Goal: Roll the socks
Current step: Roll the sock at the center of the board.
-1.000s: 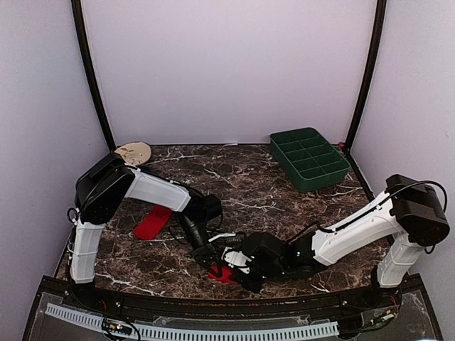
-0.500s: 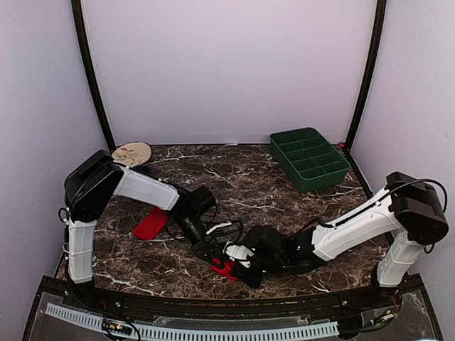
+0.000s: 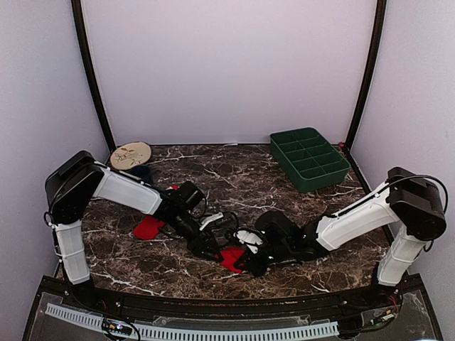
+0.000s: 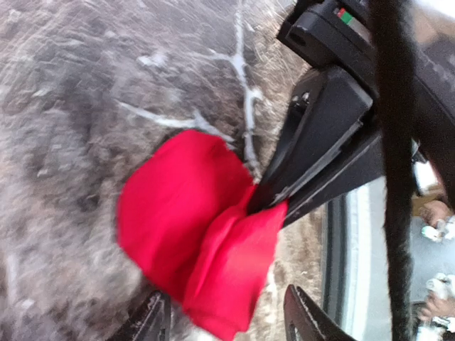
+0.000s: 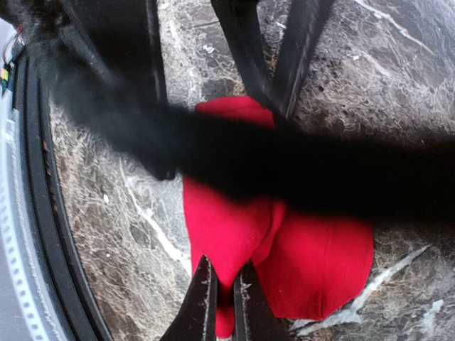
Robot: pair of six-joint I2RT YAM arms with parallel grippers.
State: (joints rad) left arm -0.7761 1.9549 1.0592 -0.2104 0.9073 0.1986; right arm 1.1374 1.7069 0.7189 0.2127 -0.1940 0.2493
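- The right tool (image 5: pixel 224 295) had its fingers pressed together on a raised fold of the folded red sock (image 4: pixel 181 234), pinching it near the bundle's near edge.
- We judged that this pinch was there to keep the fold from springing open while the other arm let go or shifted its hold.
- The left tool (image 4: pixel 227 312) stood spread, one finger on each side of the bundle's end. We saw no squeeze on the cloth from it.
- The sock itself lay on the marble counter (image 3: pixel 234 177), near the front edge and between the two arms. It was doubled over into a short, thick pad, not a tight roll, so we took the rolling to be only partly done.
- The second red sock (image 3: pixel 149 227) lay flat to the left, partly hidden under the left arm and well apart from the bundle. We could not see its cuff.
- A black cable (image 5: pixel 306 177) crossed the right wrist view, blurred, and hid the middle of the bundle.
- The two tools were crowded over the same small bundle, so we reckoned any turning move risked a knock between their fingers.
- Farther back stood a green compartment tray (image 3: pixel 320 181) at the right, and a round wooden disc (image 3: pixel 132 154) at the left with a dark object (image 3: pixel 141 172) just beside it. None of them blocked the work.
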